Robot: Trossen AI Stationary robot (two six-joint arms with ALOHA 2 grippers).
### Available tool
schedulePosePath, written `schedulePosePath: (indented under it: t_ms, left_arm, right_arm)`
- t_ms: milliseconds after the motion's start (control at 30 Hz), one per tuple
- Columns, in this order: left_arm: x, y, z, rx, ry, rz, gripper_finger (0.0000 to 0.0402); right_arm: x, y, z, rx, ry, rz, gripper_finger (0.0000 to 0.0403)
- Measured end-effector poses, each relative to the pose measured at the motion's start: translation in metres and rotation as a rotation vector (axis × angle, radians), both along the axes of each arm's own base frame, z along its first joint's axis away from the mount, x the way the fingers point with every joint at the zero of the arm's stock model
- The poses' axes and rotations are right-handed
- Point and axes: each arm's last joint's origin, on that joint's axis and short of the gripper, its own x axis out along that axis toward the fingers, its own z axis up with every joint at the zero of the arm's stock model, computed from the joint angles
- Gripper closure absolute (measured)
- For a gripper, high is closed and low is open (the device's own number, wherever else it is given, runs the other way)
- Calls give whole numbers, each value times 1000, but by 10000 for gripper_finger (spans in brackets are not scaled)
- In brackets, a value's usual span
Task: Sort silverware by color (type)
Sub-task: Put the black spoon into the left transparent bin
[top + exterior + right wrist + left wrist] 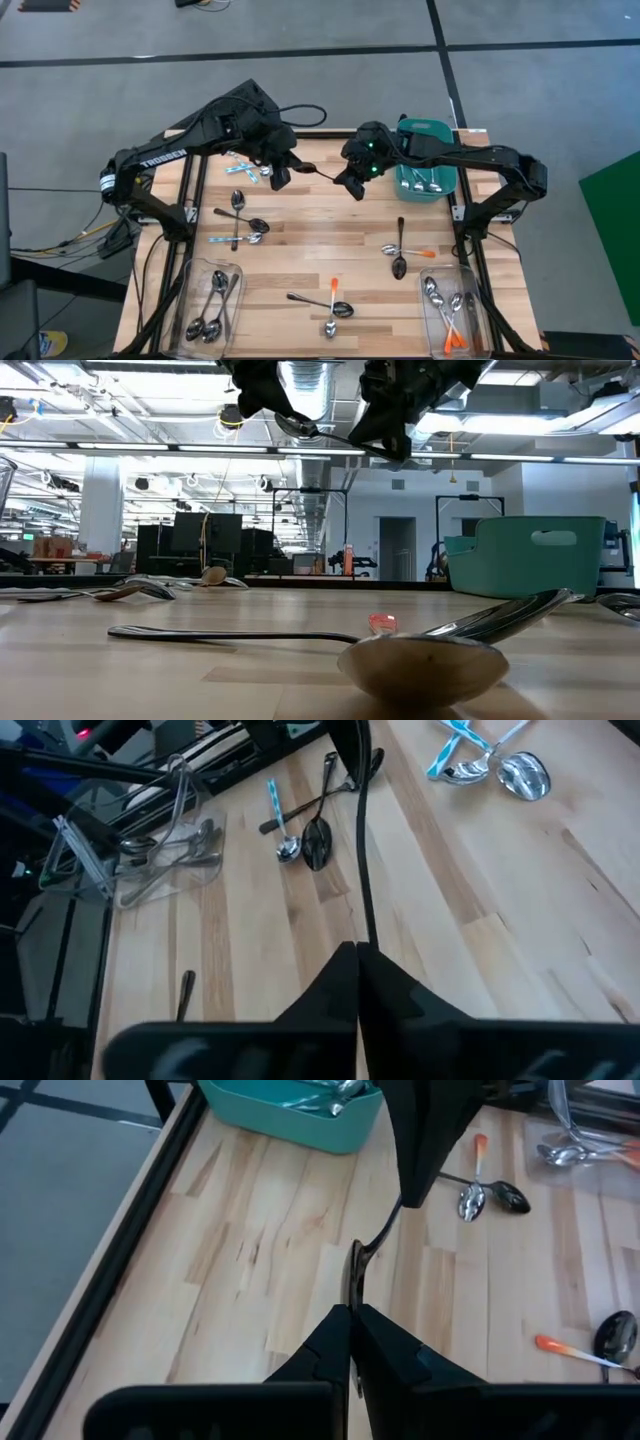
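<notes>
**Between two hands, one dark spoon held at both ends**

Above the far middle of the worktop (300, 240), the left hand (281, 176) and the right hand (350, 186) meet on a single dark-handled spoon (318, 172), lifted well clear of the wood. The left hand is closed on the bowl end; the right hand's fingers are pinched tight on the handle, as its wrist view shows with the thin dark shaft (362, 870) running straight out from between them.

The risk, as I judge it, is a double grip on a slim, slick piece of metal. If either arm pulls away before the other lets go, the spoon could twist, bend out of line or snap free and drop among the loose spoons below the hands. A shallow pinch on so narrow a handle may also let it swivel once the left hand releases, leaving the bowl hanging at an odd angle for placing. Both arms are close; a careless retreat could knock fingers together.

Both arms reach inward from their own sides, elbows raised, wrists angled down toward each other. Just beyond the right hand stands the teal tub (426, 130); clear bins (212, 300) lie well apart at the near corners.
</notes>
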Motion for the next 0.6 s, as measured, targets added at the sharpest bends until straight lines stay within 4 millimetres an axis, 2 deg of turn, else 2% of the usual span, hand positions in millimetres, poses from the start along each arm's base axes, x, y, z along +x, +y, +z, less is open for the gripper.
schedulePosePath:
  t_ms: [300, 433, 600]
  left_arm:
    - [1, -2, 0, 33, 2, -50, 401]
    - [1, 0, 0, 66, 4, -65, 401]
    - [1, 1, 1, 160, 18, -64, 401]
  right_arm:
    - [4, -2, 10, -91, -103, 9, 288]
    - [3, -2, 9, -98, -95, 19, 247]
    - [6, 4, 10, -166, -115, 88, 212]
